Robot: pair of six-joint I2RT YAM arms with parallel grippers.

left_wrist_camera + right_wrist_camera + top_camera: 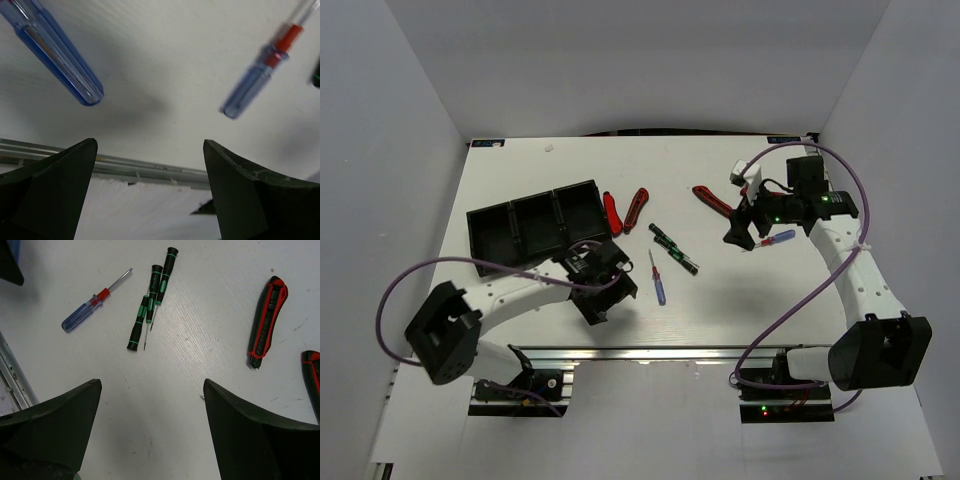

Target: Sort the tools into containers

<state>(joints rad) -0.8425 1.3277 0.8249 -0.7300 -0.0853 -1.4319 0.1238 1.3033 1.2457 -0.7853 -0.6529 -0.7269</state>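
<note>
Two claws, both spread wide with nothing between the fingers. Your left claw [149, 145] hangs over the counter [165, 50] by its front rail [150, 172], just in front of the tray [475, 232]. One blue-handled screwdriver [260, 75] lies ahead to its right, and a second blue handle [57, 55] shows to its left. Your right claw [152, 385] looks down on the black-and-green screwdrivers [137, 325] lying together, with a red-and-black cutter [265, 322] off to one side. A third blue screwdriver [778, 237] sits just beside that claw; whether they touch, you cannot tell. Every visible tool lies outside the tray.
</note>
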